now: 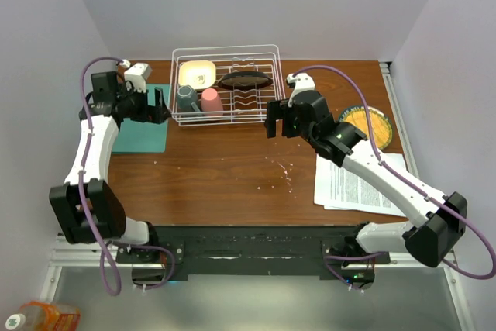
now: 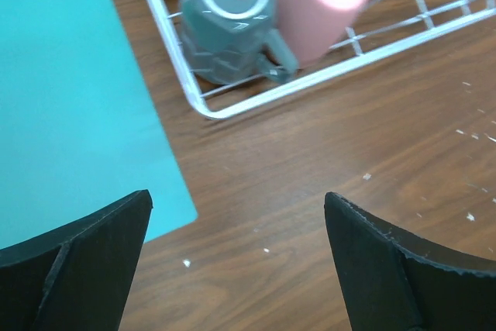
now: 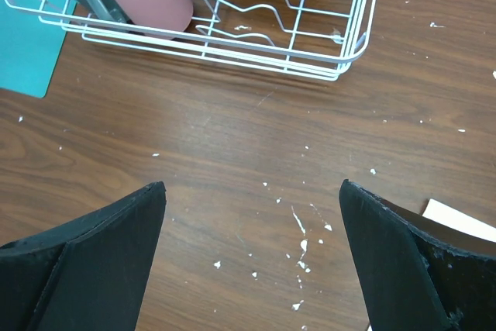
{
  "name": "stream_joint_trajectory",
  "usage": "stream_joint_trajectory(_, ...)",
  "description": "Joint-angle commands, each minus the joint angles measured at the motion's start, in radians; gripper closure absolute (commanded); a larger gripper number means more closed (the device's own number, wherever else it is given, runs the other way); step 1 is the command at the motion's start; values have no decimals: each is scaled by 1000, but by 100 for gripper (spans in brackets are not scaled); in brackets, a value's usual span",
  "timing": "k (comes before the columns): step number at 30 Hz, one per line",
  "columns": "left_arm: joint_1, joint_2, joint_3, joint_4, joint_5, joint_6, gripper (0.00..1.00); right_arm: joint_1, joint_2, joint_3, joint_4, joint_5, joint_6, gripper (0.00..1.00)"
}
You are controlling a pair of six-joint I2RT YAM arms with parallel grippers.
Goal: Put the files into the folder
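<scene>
Reading this as barely started; folder (image 1: pixel 147 139) lies flat on the table (image 1: pixel 232 180) just left of the dish rack (image 1: pixel 226 122), looks closed, no paper on it; files (image 1: pixel 349 185) sit in a loose stack well right of the rack, toward the near edge; left gripper (image 1: pixel 160 106) hangs over the folder's rack-side edge, jaws wide, empty; right gripper (image 1: pixel 273 124) hovers just in front of the rack, jaws wide, empty; left to do: open folder, pick up sheets, carry across, insert.
</scene>
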Motion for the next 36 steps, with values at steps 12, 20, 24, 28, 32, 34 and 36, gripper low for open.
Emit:
stream_joint_trajectory(12,114,441,353,246,-378,-93,0,3,-25,35,57,104,-12,1)
stream_joint_trajectory(20,148,769,663,309,-498,-76,0,15,-52,-21,137,113,-32,1)
stream_joint_trajectory(24,159,939,839,272,-478,-99,0,23,-30,-25,152,108,-40,1)
stream_joint_trajectory(28,157,1010,956,238,-460,-131,0,38,8,-27,160,107,-40,1)
stream_joint_trajectory(32,157,894,743,370,-486,-179,0,44,30,-36,171,105,-37,1)
stream_joint_trajectory(34,159,856,642,436,-492,-179,0,44,36,-34,169,104,-37,1)
stream_joint_trajectory(36,159,817,600,459,-509,-184,0,44,39,-31,168,108,-38,1)
